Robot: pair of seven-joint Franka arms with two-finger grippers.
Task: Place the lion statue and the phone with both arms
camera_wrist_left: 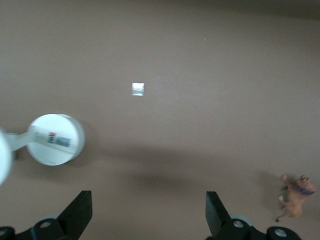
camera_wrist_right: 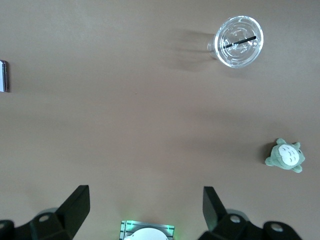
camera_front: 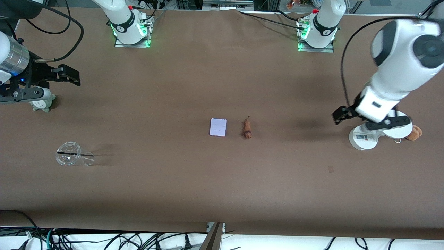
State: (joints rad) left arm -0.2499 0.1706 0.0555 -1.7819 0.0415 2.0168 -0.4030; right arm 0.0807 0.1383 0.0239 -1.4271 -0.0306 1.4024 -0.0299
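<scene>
The phone (camera_front: 218, 127), a flat pale lavender rectangle, lies on the brown table near its middle. Only its edge shows in the right wrist view (camera_wrist_right: 2, 76). The lion statue (camera_front: 247, 128), a tiny reddish-brown figurine, lies beside the phone toward the left arm's end. It also shows in the left wrist view (camera_wrist_left: 297, 196). My left gripper (camera_front: 341, 115) (camera_wrist_left: 149, 210) is open and empty, up over the table beside the white stand. My right gripper (camera_front: 73, 76) (camera_wrist_right: 146, 207) is open and empty, over the right arm's end of the table.
A white round stand (camera_front: 362, 140) (camera_wrist_left: 55, 139) and a tan plush with a keyring (camera_front: 414, 133) sit at the left arm's end. A grey-green plush (camera_front: 43, 103) (camera_wrist_right: 285, 155) and a clear cup (camera_front: 71, 158) (camera_wrist_right: 238, 41) sit at the right arm's end.
</scene>
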